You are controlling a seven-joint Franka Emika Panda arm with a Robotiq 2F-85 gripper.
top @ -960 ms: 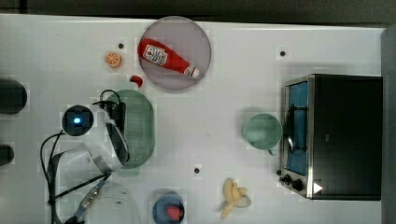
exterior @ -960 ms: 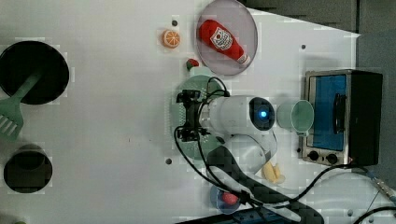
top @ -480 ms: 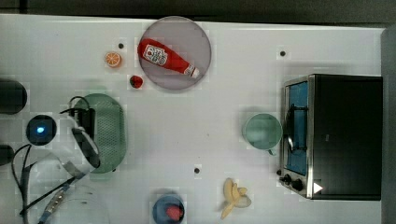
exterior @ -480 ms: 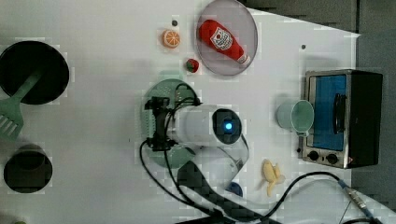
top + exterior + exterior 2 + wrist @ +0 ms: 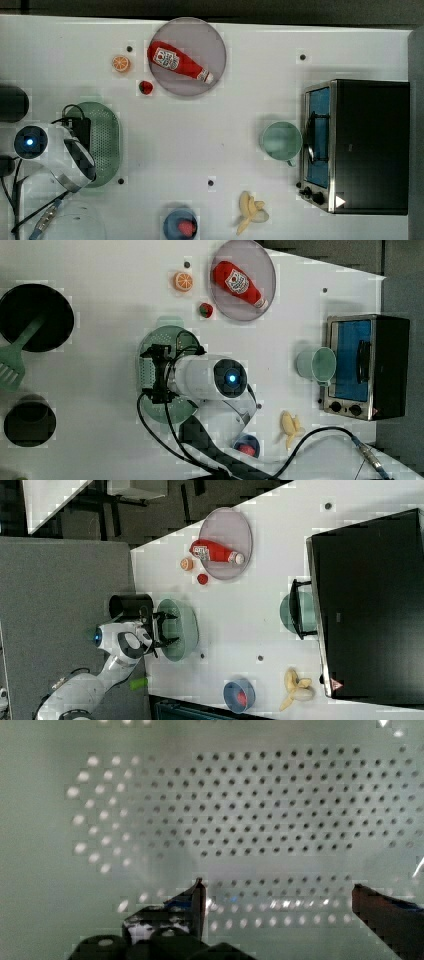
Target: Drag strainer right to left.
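The strainer (image 5: 105,142) is a pale mint-green oblong colander lying near the top view's left edge. My arm covers its left part there. In the right view my gripper (image 5: 169,628) reaches down into the strainer (image 5: 184,630), its two dark fingers spread wide apart. In the left view the gripper (image 5: 150,374) hangs over the strainer's (image 5: 172,335) left half. In the wrist view the strainer's perforated floor (image 5: 260,810) lies close below. One fingertip (image 5: 197,897) and the other (image 5: 380,907) stand far apart with nothing held between them.
A grey plate (image 5: 210,37) with a ketchup bottle (image 5: 177,61) sits at the top view's top. An orange slice (image 5: 120,63) and a strawberry (image 5: 145,87) lie beside it. A green cup (image 5: 281,141) and toaster oven (image 5: 360,145) stand right. A banana (image 5: 250,212) and blue bowl (image 5: 180,226) lie below.
The strainer and my arm have slid toward the top view's left, most of it in the first half second. The gripper has stayed open.
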